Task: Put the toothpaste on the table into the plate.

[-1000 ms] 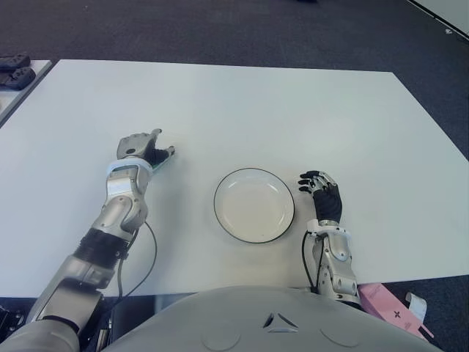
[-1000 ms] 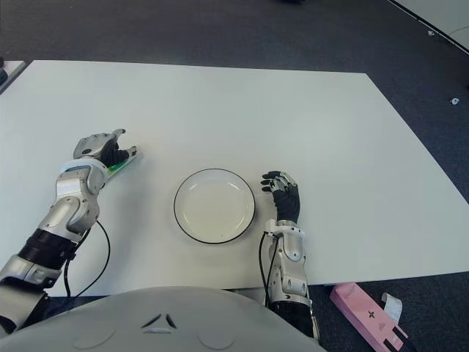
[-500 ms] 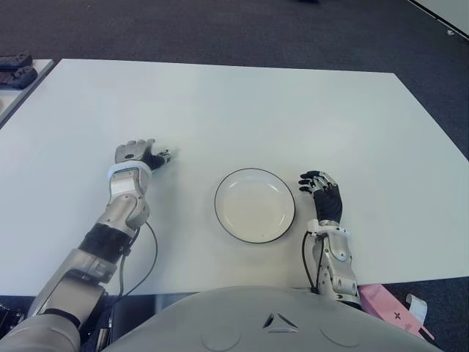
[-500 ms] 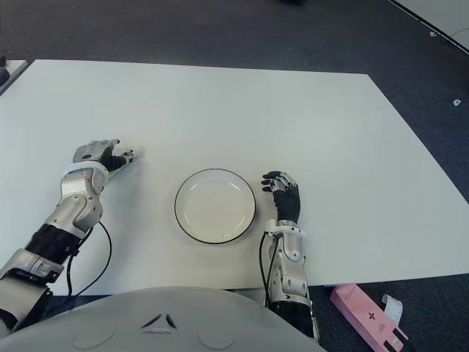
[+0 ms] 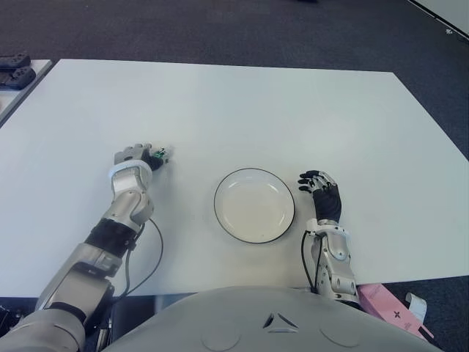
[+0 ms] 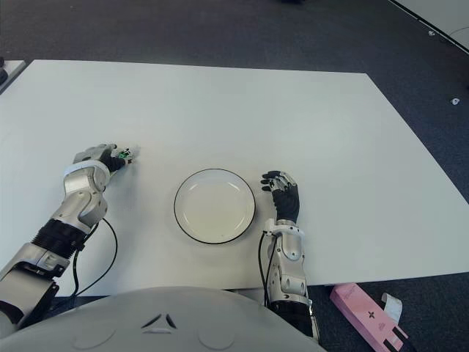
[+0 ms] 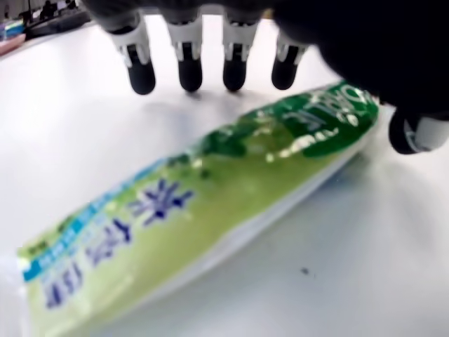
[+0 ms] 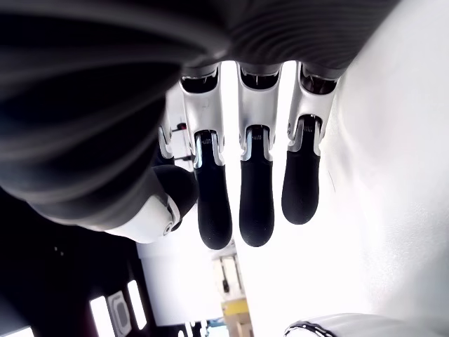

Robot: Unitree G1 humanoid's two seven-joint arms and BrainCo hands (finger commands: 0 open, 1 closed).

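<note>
Lowered since the earlier frame, left hand [image 5: 133, 156] now sits over the toothpaste [image 7: 189, 232], fingers [image 7: 190, 70] extended above the green tube lying flat on the table [image 5: 293, 110], thumb beside it, not gripping. Centre: plate [image 5: 254, 204], bare. Right hand [image 5: 322, 193] just right of plate, fingers loosely curled, holding nothing.

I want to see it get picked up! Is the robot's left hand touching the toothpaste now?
Cannot tell. In the left wrist view the left hand's fingers arch over the toothpaste, fingertips behind it above the table; palm contact is hidden.
</note>
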